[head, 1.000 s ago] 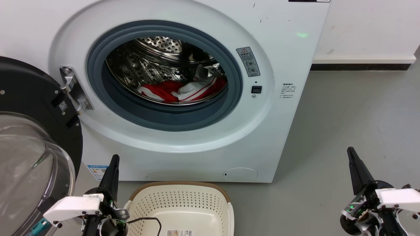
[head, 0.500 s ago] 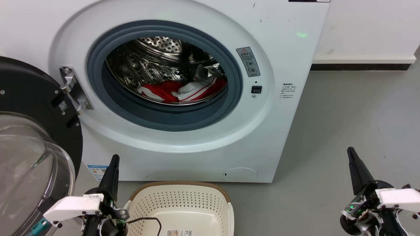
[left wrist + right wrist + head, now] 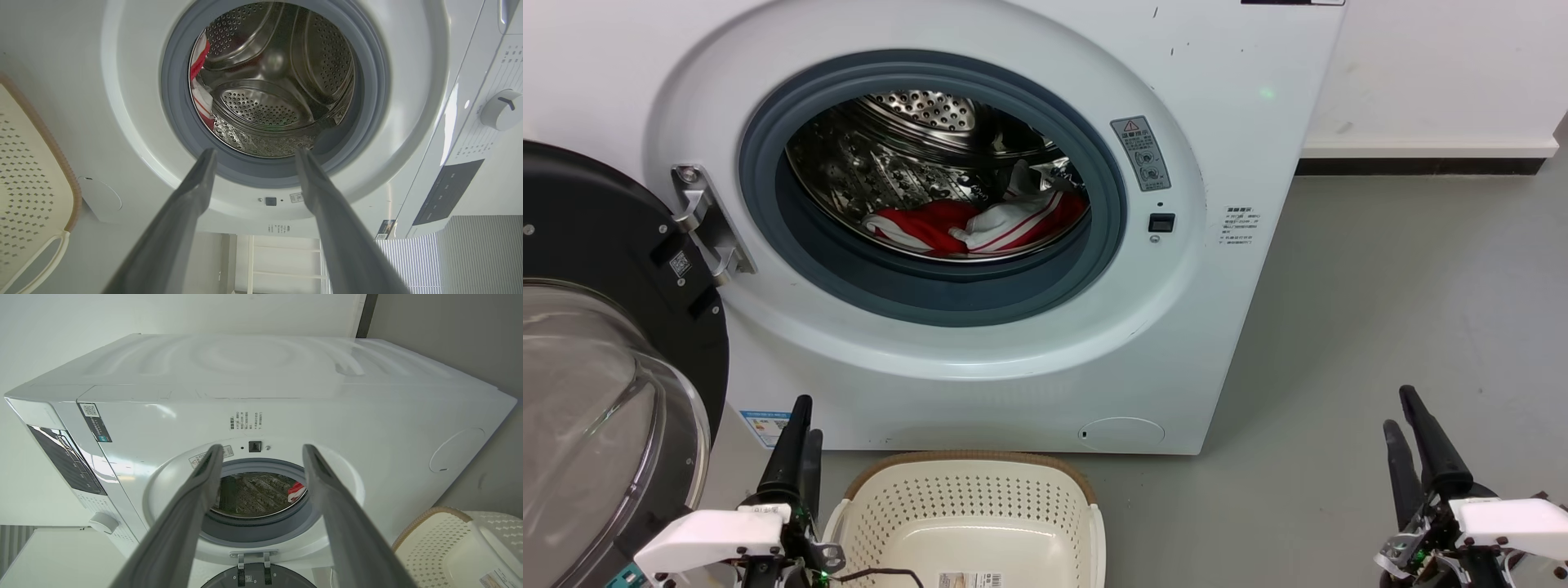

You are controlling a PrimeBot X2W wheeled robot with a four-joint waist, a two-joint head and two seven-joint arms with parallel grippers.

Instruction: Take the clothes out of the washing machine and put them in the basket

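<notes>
I am reading left gripper [image 3: 805, 423] and right gripper [image 3: 1401, 410] spread, empty; red-and-white fabric clothes [image 3: 980, 224] are lying deep in the white front-loading washing machine [image 3: 1217, 122] — cream perforated plastic basket [image 3: 968, 458] below. Risk: snagging the grey rubber ring [image 3: 947, 300].

The right gripper [image 3: 262, 451] is holding its fingers wide apart, pointing toward the washing machine [image 3: 286, 396], where red clothes [image 3: 296, 491] are lying inside the drum; the basket [image 3: 433, 547] is sitting near the machine's front.
</notes>
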